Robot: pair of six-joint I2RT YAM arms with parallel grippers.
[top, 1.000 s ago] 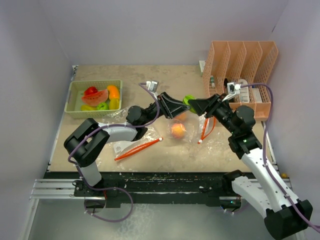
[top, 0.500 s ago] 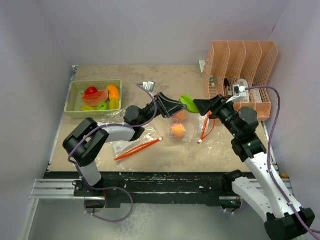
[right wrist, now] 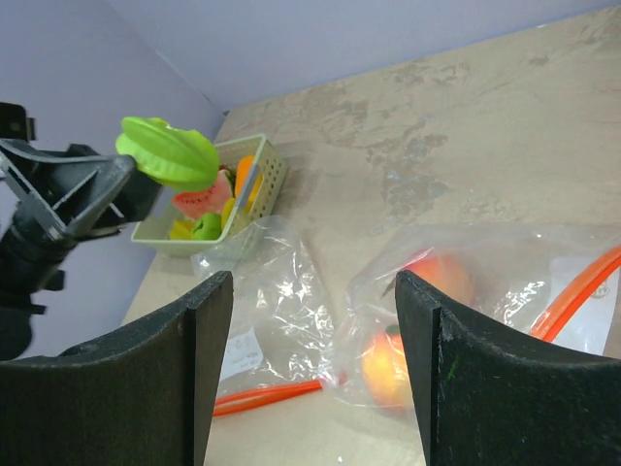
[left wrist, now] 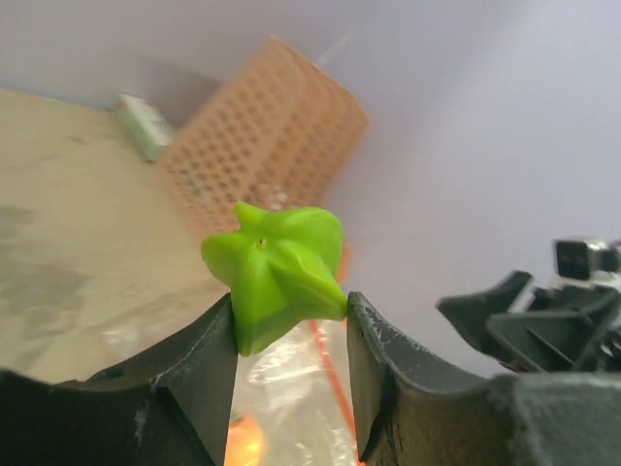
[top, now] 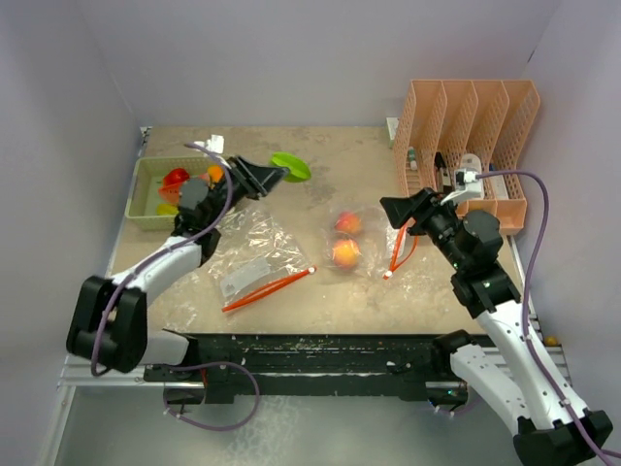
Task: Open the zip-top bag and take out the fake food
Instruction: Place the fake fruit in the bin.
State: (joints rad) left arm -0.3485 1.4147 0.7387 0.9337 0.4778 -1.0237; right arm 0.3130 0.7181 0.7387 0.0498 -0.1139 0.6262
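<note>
Green fruit (top: 291,165) was pinched by the left gripper (left wrist: 291,309); two pieces (top: 346,252) were seemingly left in the bag (top: 367,260); right gripper (right wrist: 310,291) was spread.

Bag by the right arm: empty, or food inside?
Not empty: the near orange fruit and far orange fruit both show through the clear bag. The green fruit is out, clamped in the left gripper.

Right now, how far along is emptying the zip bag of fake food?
Partly done. Several toy fruits lie in the green basket. In hand: the left pincer grips a green star fruit, held up near that basket. Left: two peach fruits sit inside the clear bag, near the open, empty right pincer.
</note>
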